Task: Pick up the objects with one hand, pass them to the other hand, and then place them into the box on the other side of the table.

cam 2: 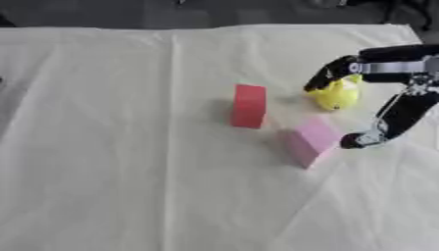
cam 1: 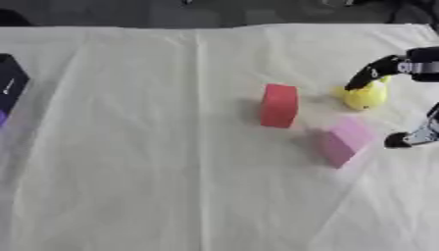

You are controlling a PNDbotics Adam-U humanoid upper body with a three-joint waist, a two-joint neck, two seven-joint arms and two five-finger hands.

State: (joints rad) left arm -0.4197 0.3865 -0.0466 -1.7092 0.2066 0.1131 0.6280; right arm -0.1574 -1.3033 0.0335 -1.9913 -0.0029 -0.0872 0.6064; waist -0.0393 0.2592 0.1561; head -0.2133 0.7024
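Three things lie on the right half of the white tablecloth (cam 1: 129, 147): a red block (cam 2: 249, 106) resting flat, a pink block (cam 2: 310, 141) nearer me, and a yellow rounded object (cam 2: 336, 95) farther right. My right hand (cam 2: 390, 66) reaches in from the right edge. Its fingers (cam 2: 329, 74) arch over the top of the yellow object without touching it. The thumb (cam 2: 360, 139) hangs well apart, just right of the pink block. Nothing is held. My left hand shows in neither view.
A dark box (cam 1: 10, 86) sits at the table's left edge, partly cut off, with a bit of purple at its lower side. The table's far edge runs along the top, with dark floor beyond.
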